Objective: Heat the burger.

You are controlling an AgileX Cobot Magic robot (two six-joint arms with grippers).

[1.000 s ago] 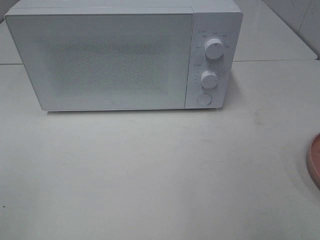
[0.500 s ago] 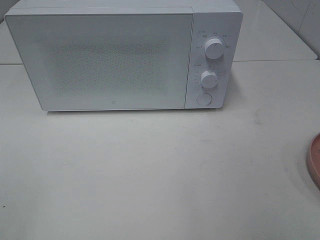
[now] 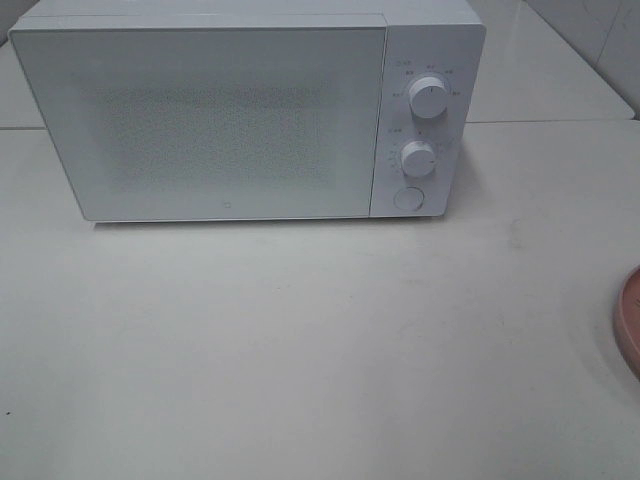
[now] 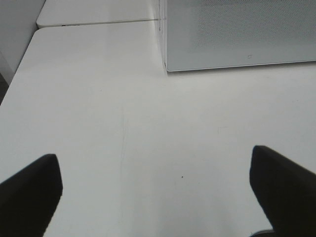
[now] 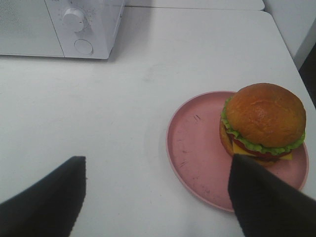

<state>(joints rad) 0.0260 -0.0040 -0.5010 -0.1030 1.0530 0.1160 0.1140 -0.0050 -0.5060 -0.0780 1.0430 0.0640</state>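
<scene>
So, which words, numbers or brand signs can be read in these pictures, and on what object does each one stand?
None can be read.
Small grey markings ring the upper knob and the lower knob of the microwave: too small and blurred to read.
A tiny mark low on the microwave door: too small to read.
The burger and pink plate carry no text.

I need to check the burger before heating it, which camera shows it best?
The right wrist view: almost the whole burger sits in plain sight on the pink plate. The exterior high view catches only the plate's edge at its right border, no burger. The left wrist view shows neither.
</scene>
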